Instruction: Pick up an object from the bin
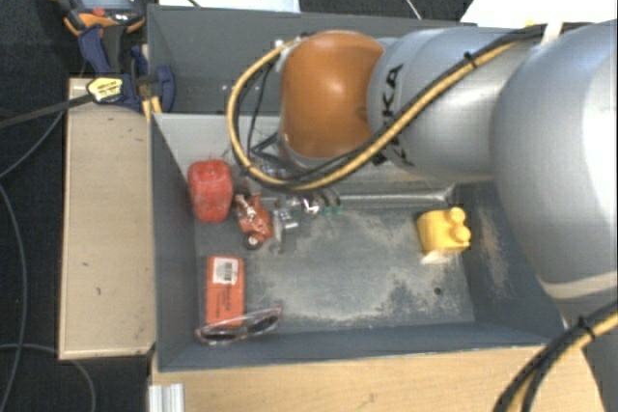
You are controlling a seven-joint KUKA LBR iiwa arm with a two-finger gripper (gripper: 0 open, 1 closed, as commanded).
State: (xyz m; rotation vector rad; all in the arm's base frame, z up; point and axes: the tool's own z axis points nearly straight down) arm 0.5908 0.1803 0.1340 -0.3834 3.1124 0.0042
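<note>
Red-brown lump sits toward nine o'clock on the floor of the bin, just beside your gripper at its nine o'clock; apart or together, I cannot tell. Careful: the red block at ten o'clock crowds it, and a nudge could jam both.

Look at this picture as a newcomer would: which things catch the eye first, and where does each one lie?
The big silver arm with its orange cover stretches in from the right over the grey bin, its gripper down close beside a small reddish-brown thing left of centre. Bright on the floor are a yellow block at the right, a red block by the left wall and a flat orange box at the front left.
</note>
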